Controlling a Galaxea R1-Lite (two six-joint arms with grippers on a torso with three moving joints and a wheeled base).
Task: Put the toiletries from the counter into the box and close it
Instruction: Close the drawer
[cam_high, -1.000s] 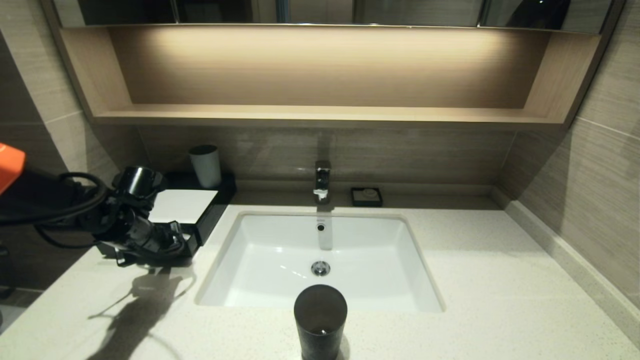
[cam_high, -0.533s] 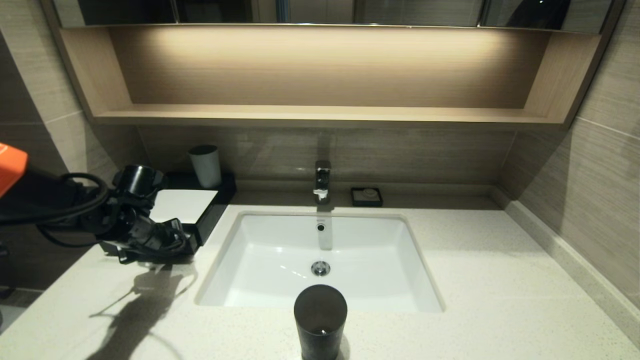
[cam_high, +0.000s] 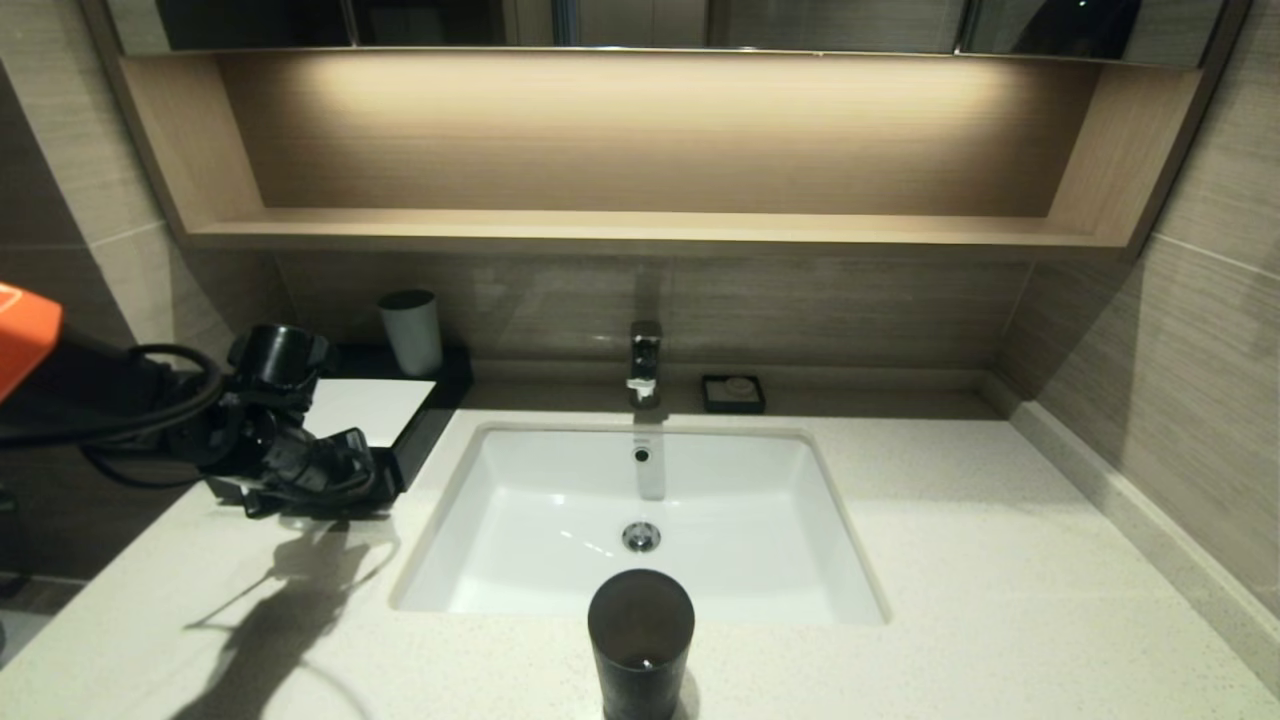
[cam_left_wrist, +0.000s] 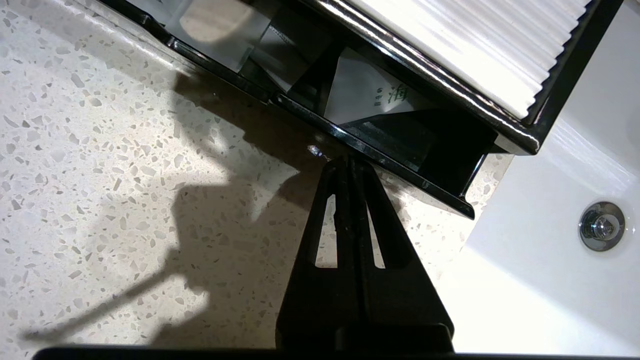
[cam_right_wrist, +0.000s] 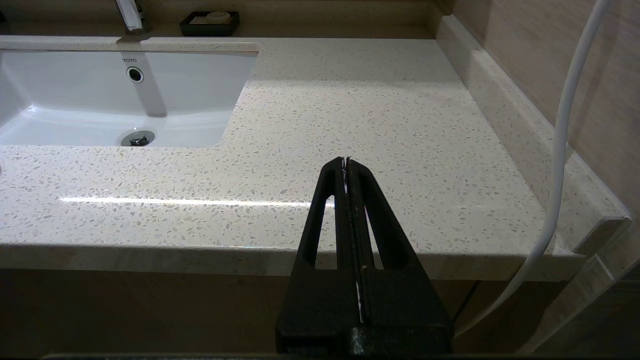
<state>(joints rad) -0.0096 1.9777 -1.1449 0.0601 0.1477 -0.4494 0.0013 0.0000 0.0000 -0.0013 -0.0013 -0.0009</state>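
Left gripper (cam_left_wrist: 348, 159) is seen with its fingers pressed together, holding nothing, its tip set against the outer lip of the pull-out tray (cam_left_wrist: 380, 157) of the box (cam_high: 412, 435). The tray is drawn out only partly; its long front edge runs across the line of the fingers, so the box lies straight ahead of the tip, and a push along the fingers' own axis would be judged to slide the tray home. The basin (cam_high: 640, 520) lies just beside the tray's far corner.

The packets (cam_left_wrist: 367, 95) are seen already inside the tray, under the ribbed white top panel (cam_left_wrist: 475, 45); none is seen loose on the counter (cam_high: 1000, 560). The packing is therefore judged done and the closing is judged the step in hand.

The left arm is plainly the nearer one. The right gripper (cam_right_wrist: 346, 162) is likewise closed and empty, parked off the counter's front edge, well apart from the box.

On one packet green characters are printed, too small to be read with certainty. "TOTO" (cam_right_wrist: 129, 60) is read on the basin wall above the overflow hole.
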